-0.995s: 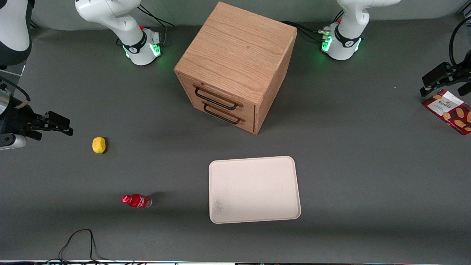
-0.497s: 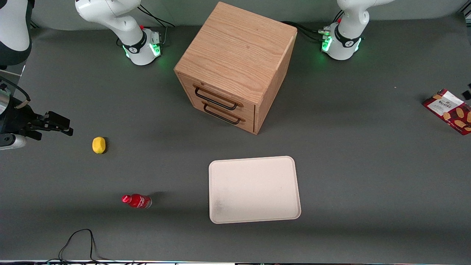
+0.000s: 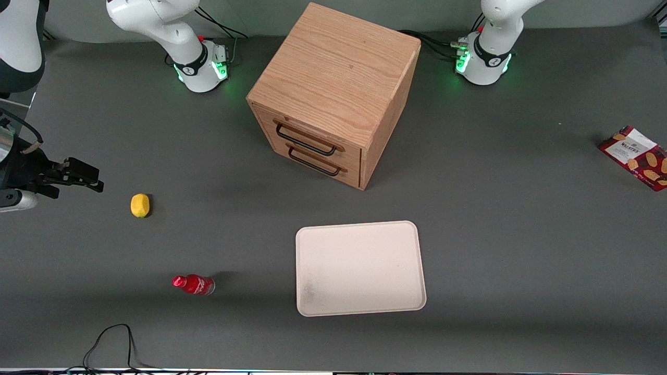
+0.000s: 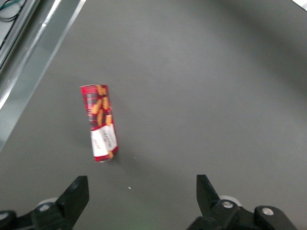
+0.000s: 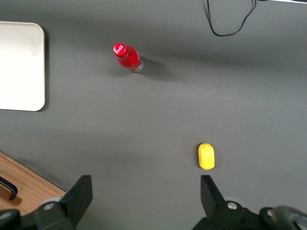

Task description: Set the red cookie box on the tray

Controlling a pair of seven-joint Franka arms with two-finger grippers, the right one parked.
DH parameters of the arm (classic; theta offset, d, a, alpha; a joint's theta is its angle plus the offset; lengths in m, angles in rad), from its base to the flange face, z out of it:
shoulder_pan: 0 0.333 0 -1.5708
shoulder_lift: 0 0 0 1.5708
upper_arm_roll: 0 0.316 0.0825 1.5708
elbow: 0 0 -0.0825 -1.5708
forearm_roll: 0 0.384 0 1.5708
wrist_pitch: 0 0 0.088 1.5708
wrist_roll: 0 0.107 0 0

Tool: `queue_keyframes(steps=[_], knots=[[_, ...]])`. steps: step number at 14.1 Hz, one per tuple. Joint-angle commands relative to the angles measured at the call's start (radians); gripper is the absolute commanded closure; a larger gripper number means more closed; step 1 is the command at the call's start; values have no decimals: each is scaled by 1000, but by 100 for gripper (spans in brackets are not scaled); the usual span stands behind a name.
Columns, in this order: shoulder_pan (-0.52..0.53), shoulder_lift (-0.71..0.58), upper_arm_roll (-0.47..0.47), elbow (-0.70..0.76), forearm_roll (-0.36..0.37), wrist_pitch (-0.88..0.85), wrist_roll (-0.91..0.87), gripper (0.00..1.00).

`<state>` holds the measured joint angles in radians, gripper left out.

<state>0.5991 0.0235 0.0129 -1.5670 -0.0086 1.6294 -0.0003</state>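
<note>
The red cookie box lies flat on the grey table at the working arm's end, cut by the edge of the front view. The left wrist view shows the same box lying on the mat, white label end nearer the camera. My gripper hovers above the table, open, with nothing between its fingers and clear of the box. It does not show in the front view. The cream tray sits bare near the table's middle, nearer the front camera than the cabinet and well apart from the box.
A wooden drawer cabinet with two black handles stands above the tray in the front view. A yellow lemon and a small red bottle lie toward the parked arm's end. The table edge runs close to the box.
My gripper, seen over the box's end a second ago, has slid out of the front view toward the working arm's end. The box has not moved.
</note>
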Motion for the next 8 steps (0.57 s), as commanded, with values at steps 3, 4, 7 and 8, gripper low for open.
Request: queue_keyframes(steps=[3,4,7,8], knots=[[152,15,-18,-5,6,20,-16,0],[175,13,-18,-7,6,18,-26,0],[222,-14,-18,-43,6,6,-69,0],[228,-40,-18,-79,6,15,-69,0]])
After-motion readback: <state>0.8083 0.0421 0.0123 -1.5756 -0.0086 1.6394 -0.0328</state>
